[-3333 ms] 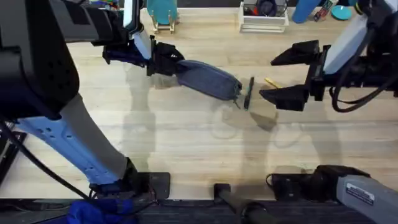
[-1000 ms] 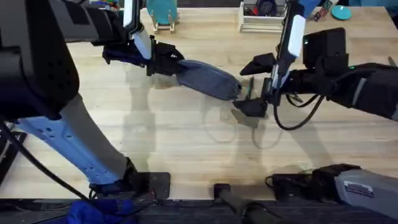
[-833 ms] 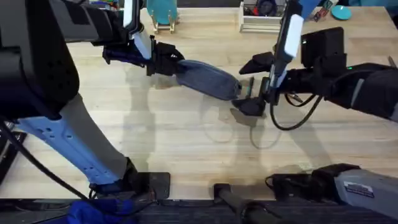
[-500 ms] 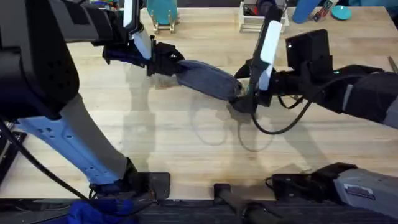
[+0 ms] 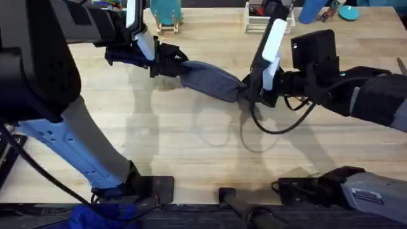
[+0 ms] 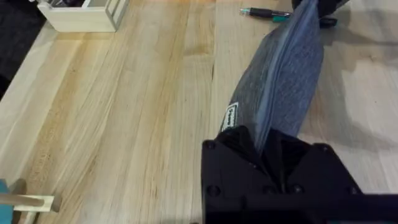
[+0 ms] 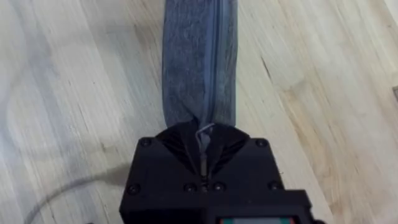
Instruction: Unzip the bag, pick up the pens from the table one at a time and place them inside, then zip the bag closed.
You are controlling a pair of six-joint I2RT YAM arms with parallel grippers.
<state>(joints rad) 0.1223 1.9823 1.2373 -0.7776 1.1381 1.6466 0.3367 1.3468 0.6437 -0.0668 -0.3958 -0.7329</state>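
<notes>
The blue-grey bag (image 5: 210, 79) is held slanted above the table (image 5: 191, 146), its zipper closed along the top. My left gripper (image 5: 166, 63) is shut on the bag's left end; the left wrist view shows the bag (image 6: 283, 74) running away from the left gripper (image 6: 267, 146). My right gripper (image 5: 247, 94) is shut at the bag's right end. In the right wrist view the right gripper (image 7: 203, 142) pinches the small zipper pull at the tip of the bag (image 7: 199, 56). A dark green-black pen (image 6: 267, 12) lies just beyond the bag's far end. The yellow pen is hidden.
A white organizer tray (image 5: 270, 19) stands at the table's back edge, with a blue cylinder (image 5: 311, 9) to its right and a teal stand (image 5: 166, 16) to its left. The white tray (image 6: 81, 15) also shows in the left wrist view.
My right gripper has swung left and down onto the bag's right end and shut there, covering the spot where the pens lay. The left arm and the bag have not moved.
</notes>
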